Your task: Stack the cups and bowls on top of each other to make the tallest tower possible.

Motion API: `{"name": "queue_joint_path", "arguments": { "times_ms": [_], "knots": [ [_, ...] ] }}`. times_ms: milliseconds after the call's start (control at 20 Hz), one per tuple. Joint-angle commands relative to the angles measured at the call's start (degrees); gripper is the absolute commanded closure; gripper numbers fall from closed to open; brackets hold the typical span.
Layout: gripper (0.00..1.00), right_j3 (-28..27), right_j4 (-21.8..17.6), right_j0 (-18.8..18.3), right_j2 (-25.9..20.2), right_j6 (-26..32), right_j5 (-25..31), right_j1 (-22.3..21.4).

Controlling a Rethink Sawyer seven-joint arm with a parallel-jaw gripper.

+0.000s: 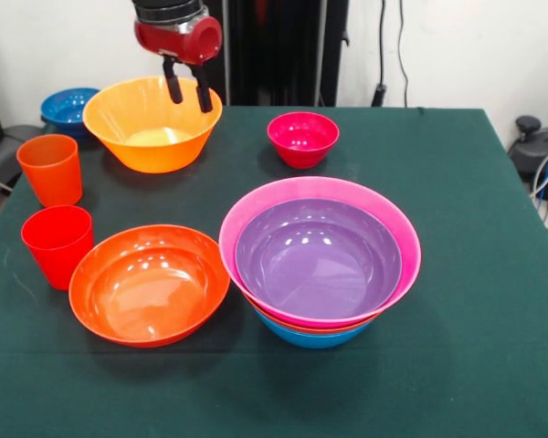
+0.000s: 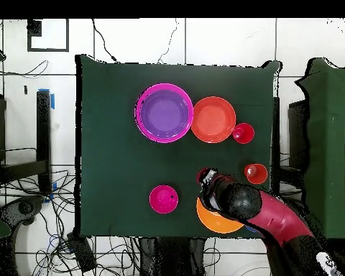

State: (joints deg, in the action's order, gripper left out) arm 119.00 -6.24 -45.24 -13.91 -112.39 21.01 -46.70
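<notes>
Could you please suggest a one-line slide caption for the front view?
Open tool over the yellow-orange bowl; purple bowl tops the tower.

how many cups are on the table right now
2. The ribbed orange cup stands near the yellow-orange bowl; the smooth red cup stands beside the loose red-orange bowl. None seems hidden.
</notes>
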Motion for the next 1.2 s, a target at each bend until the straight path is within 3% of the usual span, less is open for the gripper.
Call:
{"name": "queue_joint_path", "arguments": {
  "times_ms": [50,400,1200],
  "knots": [
    [0.0,-2.25,-0.37,1.26,0.2,-3.26,4.13,1.65],
    [0.0,-3.12,-0.88,0.91,-0.26,-3.27,0.98,6.12],
    [0.0,-5.98,-1.72,0.07,0.29,-1.69,2.19,7.91]
  ]
}}
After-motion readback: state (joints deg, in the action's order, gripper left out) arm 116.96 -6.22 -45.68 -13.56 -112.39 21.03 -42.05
